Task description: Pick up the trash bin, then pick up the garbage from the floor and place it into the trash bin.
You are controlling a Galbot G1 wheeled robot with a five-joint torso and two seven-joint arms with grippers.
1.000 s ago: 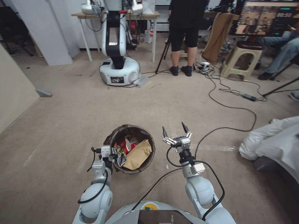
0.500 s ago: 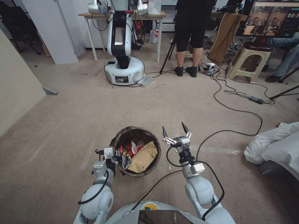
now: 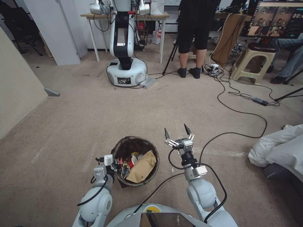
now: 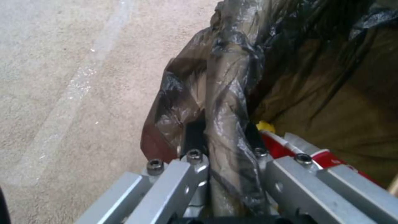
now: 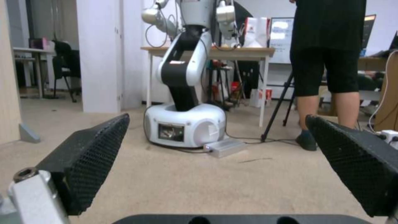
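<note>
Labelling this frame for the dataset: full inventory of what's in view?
trash bin: 1, dark brown liner, on carpet just ahead of the robot
garbage: tan paper bag, red-and-white cup, shiny wrappers, inside the bin
second robot: 1, white and black, by the far table
table: 1, wooden top, white legs, at the back
stool: 1, beige, far right
cables: several, black, across the floor on the right
white bundle: 1, right edge
person: 1, in black, standing behind
left gripper: shut on the bin's near rim
right gripper: open, empty, right of the bin
</note>
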